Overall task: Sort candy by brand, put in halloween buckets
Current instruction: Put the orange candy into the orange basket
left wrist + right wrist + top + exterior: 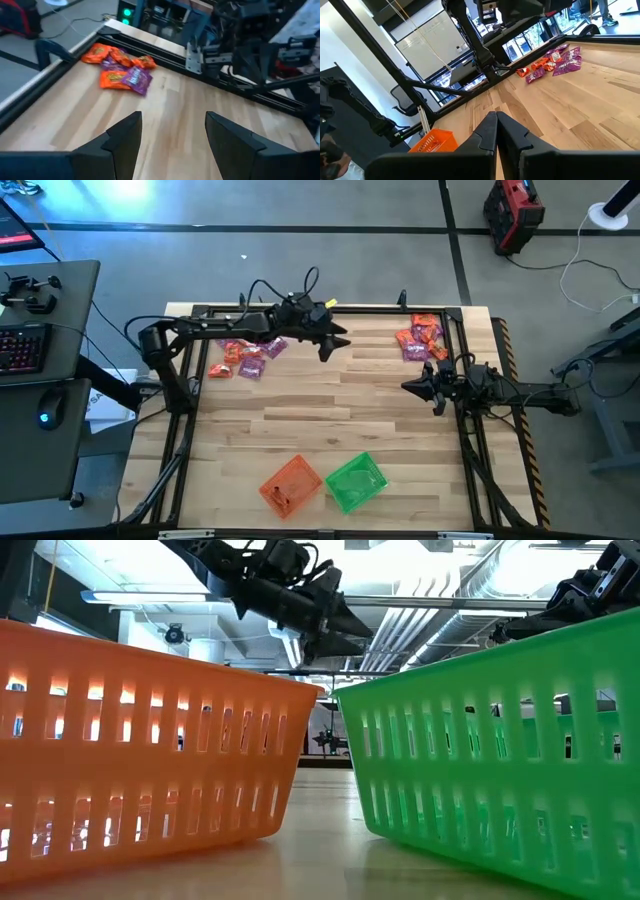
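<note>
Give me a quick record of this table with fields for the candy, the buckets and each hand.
candy piles: one pile at the far left, one pile at the far right
orange bucket: near edge, beside the green one
green bucket: near edge, right of orange
left hand: open, empty, above the table beside the left pile
right hand: shut, empty, near the right pile

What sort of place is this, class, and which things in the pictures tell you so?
Probably a robotics lab or workshop: two robot arms mounted at a wooden table, a keyboard on a desk beside it, and exposed ceiling ducts above a bare concrete floor.
</note>
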Robot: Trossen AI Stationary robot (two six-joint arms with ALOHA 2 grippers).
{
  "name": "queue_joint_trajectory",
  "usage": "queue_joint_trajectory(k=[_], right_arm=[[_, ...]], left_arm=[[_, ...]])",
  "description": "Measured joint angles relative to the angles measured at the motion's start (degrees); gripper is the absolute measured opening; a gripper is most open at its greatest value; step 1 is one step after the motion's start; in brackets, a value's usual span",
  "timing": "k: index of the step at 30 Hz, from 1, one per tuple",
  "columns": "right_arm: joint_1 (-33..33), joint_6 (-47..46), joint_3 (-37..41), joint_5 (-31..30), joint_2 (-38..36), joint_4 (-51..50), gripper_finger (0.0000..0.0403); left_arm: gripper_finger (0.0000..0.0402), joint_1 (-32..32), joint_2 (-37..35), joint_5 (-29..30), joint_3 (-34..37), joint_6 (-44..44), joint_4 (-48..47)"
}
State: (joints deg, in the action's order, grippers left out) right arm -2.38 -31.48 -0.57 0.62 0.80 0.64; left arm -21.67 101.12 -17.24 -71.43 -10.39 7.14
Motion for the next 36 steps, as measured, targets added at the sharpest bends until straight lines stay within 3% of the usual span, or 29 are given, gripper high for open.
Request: queue_joint_trajectory(k=[7,9,12,16,18,20,24,28,32,36], right_arm=[[0.0,0.0,0.0,-0.3,0.0,0.1,0.0000],[0.0,-1.0,0.0,-1.2,0.0,0.5,0.0000],[0.0,-10.0,0.0,-3.4,0.0,4.9,0.0000],[0.0,-21.4,0.0,-16.2,0.0,11.4,0.0000],[0.0,-22.5,0.0,-23.9,0.7,15.4,0.0000],[-0.4,-20.6,0.0,-26.8,2.5,22.5,0.0000],[-3.5,-16.9,-4.0,-25.9,8.7,24.6,0.0000],[-9.7,-29.0,-10.6,-26.2,16.4,4.2,0.0000],[-18.8,-35.7,-17.1,-15.2,26.1,-15.8,0.0000],[-28.4,-26.6,-24.1,-3.3,38.3,-17.7,0.0000]], left_arm=[[0.0209,-0.2,0.1,-10.7,0.0,-3.0,3.4],[0.0209,-0.5,-0.6,-11.2,0.0,-4.2,3.2],[0.0209,-1.0,-1.6,-11.1,0.0,-6.9,4.1],[0.0209,-1.4,-1.7,-10.7,0.0,-9.8,6.9],[0.0209,-1.3,-1.7,-9.8,0.0,-11.0,7.9],[0.0209,-1.0,-1.7,-7.1,0.0,-11.6,7.9],[0.0209,-0.4,-1.7,-4.3,0.0,-12.1,8.1],[0.0209,-1.1,-2.3,-8.0,0.0,-16.4,11.0],[0.0209,-3.5,-6.2,-14.5,0.0,-17.5,10.4],[0.0209,-4.4,-11.5,-14.3,-0.1,-11.5,0.2]])
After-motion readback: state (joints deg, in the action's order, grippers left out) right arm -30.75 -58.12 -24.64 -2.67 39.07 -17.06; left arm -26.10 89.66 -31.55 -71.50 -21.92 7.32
